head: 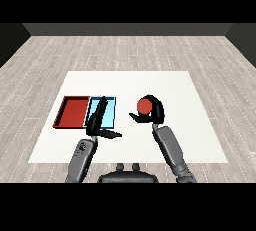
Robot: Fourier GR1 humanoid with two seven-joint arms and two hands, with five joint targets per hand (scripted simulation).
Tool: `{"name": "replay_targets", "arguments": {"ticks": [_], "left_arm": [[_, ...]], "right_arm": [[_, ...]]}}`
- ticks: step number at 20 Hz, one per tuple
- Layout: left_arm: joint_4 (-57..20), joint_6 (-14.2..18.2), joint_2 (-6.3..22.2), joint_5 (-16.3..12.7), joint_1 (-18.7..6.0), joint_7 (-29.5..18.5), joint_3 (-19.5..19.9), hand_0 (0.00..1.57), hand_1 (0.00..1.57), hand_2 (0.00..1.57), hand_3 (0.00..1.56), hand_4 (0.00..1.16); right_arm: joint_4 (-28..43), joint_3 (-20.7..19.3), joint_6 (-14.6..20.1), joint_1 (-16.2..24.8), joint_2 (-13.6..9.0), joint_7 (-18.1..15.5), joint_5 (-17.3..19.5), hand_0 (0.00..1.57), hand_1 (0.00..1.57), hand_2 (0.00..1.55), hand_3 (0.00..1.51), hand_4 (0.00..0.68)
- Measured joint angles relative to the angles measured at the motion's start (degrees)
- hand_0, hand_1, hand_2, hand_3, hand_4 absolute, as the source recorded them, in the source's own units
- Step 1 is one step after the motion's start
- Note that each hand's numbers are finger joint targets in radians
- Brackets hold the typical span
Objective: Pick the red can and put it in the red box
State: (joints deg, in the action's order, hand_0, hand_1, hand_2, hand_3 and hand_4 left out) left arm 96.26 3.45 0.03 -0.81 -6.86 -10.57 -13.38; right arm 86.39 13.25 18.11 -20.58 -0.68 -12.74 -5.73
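So rn the right hand point(152, 111) has the red can point(144, 106) in its grasp, fingers and thumb curled round it, w/ the can's round red top facing the cam. It's over the white table point(150, 82), right of center and well apart from both trays, so not in the red tray point(71, 112) atm. Can't tell if the can is touching the table or lifted off it tbh. The red tray sits on the left w/ the light blue tray point(111, 111) touching its right side. The left hand point(98, 120) is released, fingers straight and pointing fwd over the light blue tray, thumb sticking out to the right, grasping nothing. Both grey forearms come in from the bottom corners, left one under the trays, right one angled up to the can.
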Motion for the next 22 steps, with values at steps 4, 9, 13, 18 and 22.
{"name": "replay_targets", "arguments": {"ticks": [4,9,13,18,22], "left_arm": [[-1.4,3.6,0.0,0.6,0.2,0.2,-4.3,0.00,0.00,0.00,0.00,0.00],[-7.2,7.1,0.0,-1.0,-3.6,0.3,-7.3,0.00,0.00,0.00,0.00,0.00],[-11.5,7.4,0.1,-2.1,-4.1,-2.1,-7.7,0.00,0.00,0.00,0.00,0.00],[-14.8,8.7,0.1,-3.9,-4.7,-3.6,-9.3,0.00,0.00,0.00,0.00,0.00],[-17.5,11.1,0.0,-6.2,-7.4,-4.0,-11.4,0.00,0.00,0.00,0.00,0.00]], "right_arm": [[0.5,3.8,3.2,0.1,0.4,-1.7,-0.3,1.44,1.44,1.43,1.39,0.618],[0.5,3.8,3.0,-1.5,0.6,-1.6,-0.4,1.44,1.44,1.44,1.40,0.634],[1.1,4.6,2.6,-1.2,0.5,-2.4,-0.7,1.46,1.46,1.44,1.39,0.659],[0.8,5.7,2.6,-1.0,0.6,-3.7,-1.2,1.46,1.46,1.43,1.39,0.652],[-0.3,6.7,3.3,-1.6,0.6,-4.8,-1.5,1.47,1.47,1.43,1.39,0.664]]}}
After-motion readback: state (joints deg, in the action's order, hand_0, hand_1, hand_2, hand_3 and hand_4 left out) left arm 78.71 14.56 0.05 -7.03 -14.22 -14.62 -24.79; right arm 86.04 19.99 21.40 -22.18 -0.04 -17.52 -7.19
